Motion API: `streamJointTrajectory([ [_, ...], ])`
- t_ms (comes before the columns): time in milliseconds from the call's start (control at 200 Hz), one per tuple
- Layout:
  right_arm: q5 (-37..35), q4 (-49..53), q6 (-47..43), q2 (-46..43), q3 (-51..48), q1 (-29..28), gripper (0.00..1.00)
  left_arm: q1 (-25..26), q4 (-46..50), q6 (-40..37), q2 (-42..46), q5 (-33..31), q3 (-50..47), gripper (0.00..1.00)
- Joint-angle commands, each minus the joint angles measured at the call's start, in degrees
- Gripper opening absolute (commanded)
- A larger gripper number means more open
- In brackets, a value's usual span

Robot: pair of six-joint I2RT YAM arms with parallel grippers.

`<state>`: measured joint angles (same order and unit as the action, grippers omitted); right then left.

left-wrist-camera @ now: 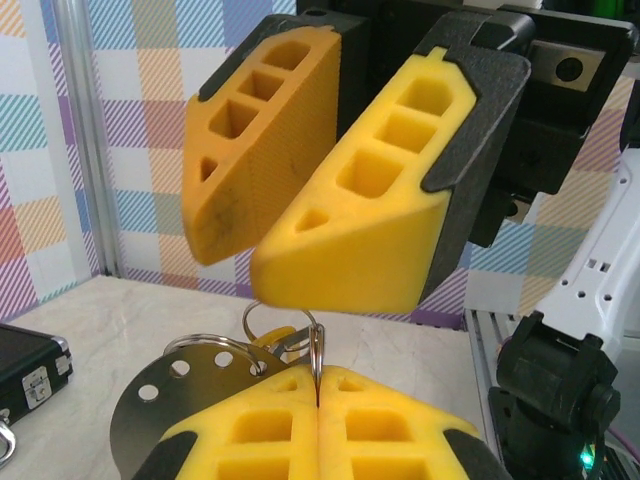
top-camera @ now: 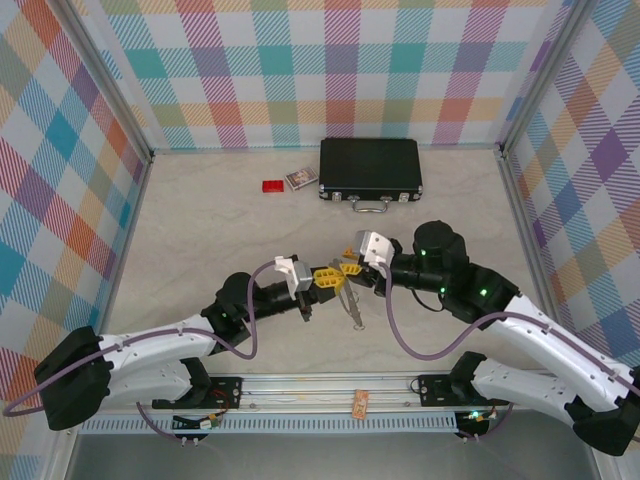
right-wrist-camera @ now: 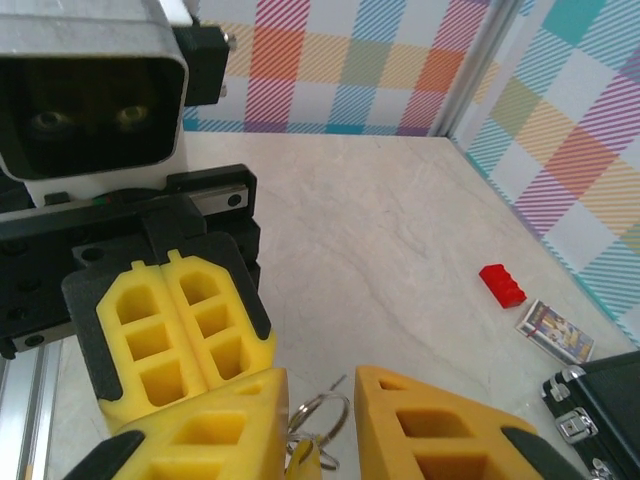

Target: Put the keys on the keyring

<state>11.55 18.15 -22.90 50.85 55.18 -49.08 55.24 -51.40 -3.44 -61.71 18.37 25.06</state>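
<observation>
L gripper [left-wrist-camera: 318, 378] fully closed, pinching thin keyring [left-wrist-camera: 316, 345] by its edge; ring pokes up just past its tips. R gripper [right-wrist-camera: 320, 380] tip-to-tip w/ it, jaws part open either side of ring, no clamp visible. Bare table [top-camera: 200, 220] both sides of grippers; black case [top-camera: 369, 168] well beyond. Yellowish bit [right-wrist-camera: 300, 458] under ring maybe 1 of the keys, blurred, cut off.

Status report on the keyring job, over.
Left claw shut on thin grey metal keyring. Right claw open, close beside it. Small red block and black case with silver handle far back, out of the way.
</observation>
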Motion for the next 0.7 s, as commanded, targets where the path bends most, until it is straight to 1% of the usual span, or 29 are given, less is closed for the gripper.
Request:
streamJointTrajectory([
  [0, -3.0, 0.2, 4.5, -3.0, 2.1, 0.0, 0.23, -0.7, -7.3, 1.9, -0.1, -0.7, 0.6, 0.00],
  [140, -3.8, 0.6, 9.6, -5.6, 0.7, 0.1, 0.23, -1.0, -8.1, 2.5, -0.4, -0.7, 0.4, 0.00],
  [185, -3.4, 0.3, 11.5, -6.4, -0.2, 0.2, 0.20, -1.2, -8.4, 2.7, -0.3, -0.7, 0.3, 0.00],
  [215, -2.5, 0.2, 12.6, -6.9, -0.9, 0.4, 0.19, -1.3, -8.6, 2.9, -0.3, -0.8, 0.2, 0.00],
  [275, -0.6, -0.4, 15.5, -7.8, -2.3, 0.7, 0.18, -1.4, -9.0, 3.0, -0.2, -1.0, 0.0, 0.00],
  [325, 1.8, -1.1, 16.8, -8.4, -3.4, 1.0, 0.19, -1.5, -9.2, 3.3, -0.1, -1.1, -0.1, 0.00],
  [340, 2.5, -1.3, 18.7, -8.5, -3.7, 1.1, 0.19, -1.5, -9.2, 3.2, -0.1, -1.1, -0.1, 0.00],
  [410, 4.6, -2.8, 21.6, -9.1, -5.0, 1.6, 0.20, -1.7, -9.2, 3.3, 0.3, -1.3, -0.1, 0.00],
  [535, 9.9, -5.6, 25.0, -9.3, -7.1, 3.3, 0.24, -2.0, -9.1, 3.3, 0.7, -1.4, -0.3, 0.00],
  [600, 12.5, -6.3, 26.1, -8.6, -7.3, 4.3, 0.24, -2.2, -8.9, 3.3, 1.0, -1.3, -0.1, 0.00],
  [695, 14.5, -6.6, 26.9, -7.4, -7.3, 5.0, 0.24, -2.1, -8.6, 3.3, 1.2, -1.1, 0.0, 0.00],
])
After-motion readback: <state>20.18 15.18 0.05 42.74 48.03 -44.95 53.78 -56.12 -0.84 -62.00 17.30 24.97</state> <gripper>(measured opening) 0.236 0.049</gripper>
